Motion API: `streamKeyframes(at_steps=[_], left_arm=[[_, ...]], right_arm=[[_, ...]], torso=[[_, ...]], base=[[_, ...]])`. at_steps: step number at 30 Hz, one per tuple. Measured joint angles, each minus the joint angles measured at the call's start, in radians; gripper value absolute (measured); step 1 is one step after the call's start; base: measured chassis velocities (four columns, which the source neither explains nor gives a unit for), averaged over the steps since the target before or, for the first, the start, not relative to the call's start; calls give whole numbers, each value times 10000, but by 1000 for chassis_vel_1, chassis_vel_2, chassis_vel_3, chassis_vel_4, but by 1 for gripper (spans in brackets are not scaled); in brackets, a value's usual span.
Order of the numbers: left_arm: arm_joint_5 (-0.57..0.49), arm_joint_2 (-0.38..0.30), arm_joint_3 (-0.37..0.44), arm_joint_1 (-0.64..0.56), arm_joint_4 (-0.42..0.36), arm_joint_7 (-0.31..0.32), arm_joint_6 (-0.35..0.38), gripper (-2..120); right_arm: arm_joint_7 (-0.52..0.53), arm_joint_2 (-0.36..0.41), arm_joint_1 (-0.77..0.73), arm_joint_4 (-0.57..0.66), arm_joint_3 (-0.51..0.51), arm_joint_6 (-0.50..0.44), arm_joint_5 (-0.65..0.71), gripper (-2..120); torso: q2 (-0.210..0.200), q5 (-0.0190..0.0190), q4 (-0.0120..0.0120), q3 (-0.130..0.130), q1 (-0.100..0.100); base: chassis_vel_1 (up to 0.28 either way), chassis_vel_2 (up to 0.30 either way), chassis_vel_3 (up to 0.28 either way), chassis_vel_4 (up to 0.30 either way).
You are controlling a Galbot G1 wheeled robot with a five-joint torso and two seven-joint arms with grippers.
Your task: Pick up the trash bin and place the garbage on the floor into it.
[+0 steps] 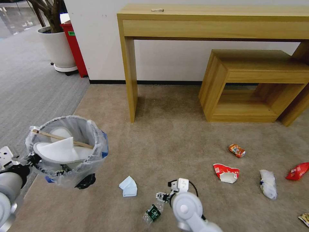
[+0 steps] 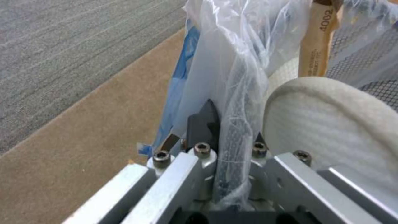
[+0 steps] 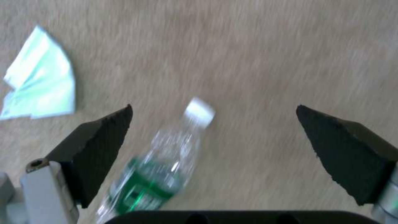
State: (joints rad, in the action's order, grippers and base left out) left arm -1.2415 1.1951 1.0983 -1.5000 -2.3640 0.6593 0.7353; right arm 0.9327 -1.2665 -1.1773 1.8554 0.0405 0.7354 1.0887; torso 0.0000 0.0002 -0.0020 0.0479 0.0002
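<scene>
Beige carpet, the floor (image 1: pixel 167 129), runs from the wooden worktop (image 1: pixel 212 19) by the wall down to us, with the garbage scattered across it. We hold the trash bin (image 1: pixel 69 148) off the ground at our left side, the left gripper (image 2: pixel 226 130) clenched on its bagged rim; two white slippers (image 1: pixel 59 149) and a wooden stick (image 1: pixel 61 138) lie inside.

Our right gripper (image 3: pixel 213 137) hangs low over the green-labelled bottle (image 3: pixel 161 168), its fingers (image 3: pixel 104 143) spread wide. The bottle lies on its side, nearer one finger than the other, so we judge the grip wants centring first: shift across until the body sits midway, then lower and close over the labelled middle, not the narrow neck. Thin plastic may crumple or squirt out, so a gentle squeeze seems wise.

A pale-blue mask (image 1: pixel 128 187) lies just beside the bottle; we should keep clear of it. A cup, a can and wrappers wait well apart to the right.
</scene>
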Motion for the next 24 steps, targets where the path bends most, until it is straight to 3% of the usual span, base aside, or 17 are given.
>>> streamKeyframes(at_steps=[10,17,24], left_arm=[[233,175,-111,9,-109,41,0,1],[356,346,-197,7,-138,44,0,1],[494,422,-297,11,-141,46,0,1]], right_arm=[[-434,168,696,-973,1059,23,-27,100],[-294,-507,603,-1544,565,22,592,100],[-666,-681,580,-2076,341,18,781,100]], torso=[[0,-1,0,0,0],[0,-1,1,-1,0],[0,-3,0,-1,0]], base=[[0,0,0,0],[0,0,0,0],[0,0,0,0]])
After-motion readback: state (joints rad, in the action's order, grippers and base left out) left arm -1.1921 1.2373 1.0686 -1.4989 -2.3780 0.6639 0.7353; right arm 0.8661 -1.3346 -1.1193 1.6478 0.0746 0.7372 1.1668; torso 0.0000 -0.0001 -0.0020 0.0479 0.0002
